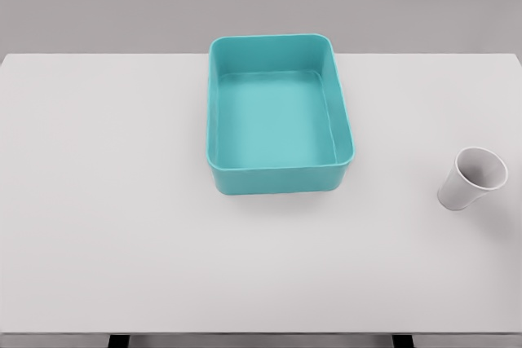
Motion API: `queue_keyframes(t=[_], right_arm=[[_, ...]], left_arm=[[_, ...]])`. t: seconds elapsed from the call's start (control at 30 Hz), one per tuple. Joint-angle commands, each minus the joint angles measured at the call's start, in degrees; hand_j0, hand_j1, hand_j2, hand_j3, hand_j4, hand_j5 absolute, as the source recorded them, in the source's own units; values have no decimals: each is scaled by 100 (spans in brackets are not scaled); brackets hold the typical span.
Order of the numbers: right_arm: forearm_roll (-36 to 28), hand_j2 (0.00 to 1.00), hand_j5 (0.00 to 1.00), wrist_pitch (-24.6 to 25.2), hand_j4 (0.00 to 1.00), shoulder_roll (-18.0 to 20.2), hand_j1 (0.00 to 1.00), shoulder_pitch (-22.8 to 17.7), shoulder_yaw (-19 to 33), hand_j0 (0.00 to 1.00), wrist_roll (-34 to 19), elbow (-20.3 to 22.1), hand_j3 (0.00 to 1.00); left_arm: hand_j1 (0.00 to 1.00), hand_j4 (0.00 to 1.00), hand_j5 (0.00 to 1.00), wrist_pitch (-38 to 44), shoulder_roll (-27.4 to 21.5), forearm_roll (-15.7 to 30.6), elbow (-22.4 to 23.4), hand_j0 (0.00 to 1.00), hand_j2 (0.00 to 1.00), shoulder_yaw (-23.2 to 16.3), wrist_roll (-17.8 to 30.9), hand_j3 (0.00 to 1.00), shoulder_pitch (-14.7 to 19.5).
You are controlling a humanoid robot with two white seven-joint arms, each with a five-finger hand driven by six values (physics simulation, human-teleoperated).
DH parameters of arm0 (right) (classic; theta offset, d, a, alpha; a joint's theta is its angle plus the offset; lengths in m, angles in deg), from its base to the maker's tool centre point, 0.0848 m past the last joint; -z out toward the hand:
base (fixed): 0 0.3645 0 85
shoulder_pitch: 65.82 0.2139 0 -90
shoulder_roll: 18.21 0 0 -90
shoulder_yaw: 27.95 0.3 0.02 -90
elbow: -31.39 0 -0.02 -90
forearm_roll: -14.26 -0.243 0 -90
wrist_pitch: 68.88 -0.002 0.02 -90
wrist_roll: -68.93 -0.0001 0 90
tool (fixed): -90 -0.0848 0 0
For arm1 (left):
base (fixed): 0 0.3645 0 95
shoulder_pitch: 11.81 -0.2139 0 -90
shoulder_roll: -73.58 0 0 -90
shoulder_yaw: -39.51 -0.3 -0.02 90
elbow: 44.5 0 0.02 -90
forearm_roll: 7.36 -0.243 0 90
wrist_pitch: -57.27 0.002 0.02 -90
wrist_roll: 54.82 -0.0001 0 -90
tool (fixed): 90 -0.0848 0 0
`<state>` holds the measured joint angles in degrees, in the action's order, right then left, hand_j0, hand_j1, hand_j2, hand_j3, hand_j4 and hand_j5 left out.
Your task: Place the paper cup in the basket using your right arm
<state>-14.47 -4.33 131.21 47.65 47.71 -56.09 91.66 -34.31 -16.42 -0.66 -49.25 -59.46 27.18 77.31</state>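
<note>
Simulated test bench: bare white table (122, 226), featureless grey backdrop.

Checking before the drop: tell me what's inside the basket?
Nothing: the basket shows only its bare teal floor. The near wall hides a strip of floor behind it. The cup stands outside, on the table.

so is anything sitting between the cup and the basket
Nothing visible. The cup stands near the table's right edge, and only bare tabletop lies between it and the basket at the middle. The basket holds nothing. Neither hand is in view.
</note>
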Motion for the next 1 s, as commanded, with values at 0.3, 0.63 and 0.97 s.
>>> queue_keyframes(t=[0.3, 0.63, 0.97], right_arm=[[-44, 100, 100, -777, 100, 316, 100, -747, 45, 100, 2, 213, 100], [-44, 100, 100, -955, 100, 421, 100, -1424, 54, 100, 2, 582, 100], [-53, 100, 100, -955, 100, 404, 100, -1775, 27, 100, 2, 776, 100]], left_arm=[[100, 100, 100, 0, -1, -2, 1, 100, 100, 0, 0, 100, 0], [100, 100, 100, 0, -1, -2, 1, 100, 100, 0, 0, 100, 0], [100, 100, 100, -8, -1, -2, 1, 100, 100, 0, 0, 100, 0]])
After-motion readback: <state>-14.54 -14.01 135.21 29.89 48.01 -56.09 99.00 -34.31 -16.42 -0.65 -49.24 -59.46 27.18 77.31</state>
